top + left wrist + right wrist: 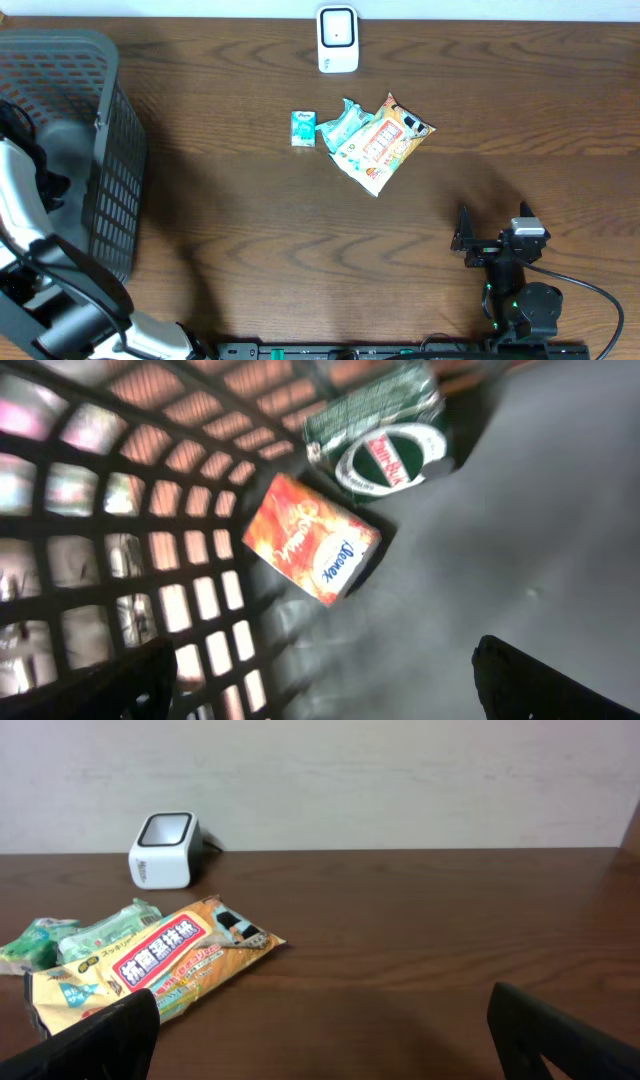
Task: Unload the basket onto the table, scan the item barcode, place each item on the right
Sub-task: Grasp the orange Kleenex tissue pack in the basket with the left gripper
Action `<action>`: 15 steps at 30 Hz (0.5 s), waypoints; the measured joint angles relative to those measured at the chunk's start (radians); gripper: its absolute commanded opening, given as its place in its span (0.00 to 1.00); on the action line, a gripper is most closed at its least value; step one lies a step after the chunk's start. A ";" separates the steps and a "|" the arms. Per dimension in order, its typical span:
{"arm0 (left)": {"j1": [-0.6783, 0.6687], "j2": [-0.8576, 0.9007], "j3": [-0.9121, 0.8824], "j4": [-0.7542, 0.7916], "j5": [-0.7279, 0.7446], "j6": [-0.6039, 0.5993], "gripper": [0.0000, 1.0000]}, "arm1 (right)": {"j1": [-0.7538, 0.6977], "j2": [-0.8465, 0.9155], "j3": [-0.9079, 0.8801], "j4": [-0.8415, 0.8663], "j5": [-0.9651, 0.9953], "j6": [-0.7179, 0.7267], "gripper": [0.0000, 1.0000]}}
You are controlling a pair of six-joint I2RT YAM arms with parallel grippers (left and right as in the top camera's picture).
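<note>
**Barcode scanner (338, 40) at the far edge, three items loose in front of it, both grippers empty**

I see the white scanner standing upright at the far edge of the wooden table (250, 250), near the middle. Just in front of it lie three items. The orange snack packet (385, 145) lies flat and at an angle. The teal packet (343, 125) touches its left edge and is partly overlapped by it. The small teal box (303, 128) sits just beside the teal packet, on the left. None of them touches the scanner.

My left arm reaches into the grey mesh basket (110, 180) at the left side of the table. From the left wrist camera, the left gripper (330, 690) has its fingers spread wide with nothing between them. Below it, on the basket floor, an orange box (312, 540) lies against the mesh wall. A green pack (390, 435) lies just beyond it. That view is blurred, so I cannot read the labels fully.

The right gripper (325, 1050) is raised over the near right part of the table, well apart from the items. Its fingers are fully spread and hold nothing. It faces the packets and the scanner.
</note>
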 measured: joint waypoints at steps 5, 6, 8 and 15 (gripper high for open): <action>0.034 0.063 -0.026 0.034 0.002 -0.056 0.92 | 0.000 0.000 0.000 0.000 0.000 0.000 0.99; 0.040 0.066 -0.029 0.042 0.001 -0.061 0.90 | 0.000 0.000 0.000 0.000 0.000 0.000 0.99; 0.053 0.072 -0.039 0.063 0.001 -0.067 0.88 | 0.000 0.000 0.000 0.000 0.000 0.000 0.99; 0.094 0.081 -0.157 0.177 0.001 -0.046 0.88 | 0.000 0.000 0.000 0.000 0.000 0.000 0.99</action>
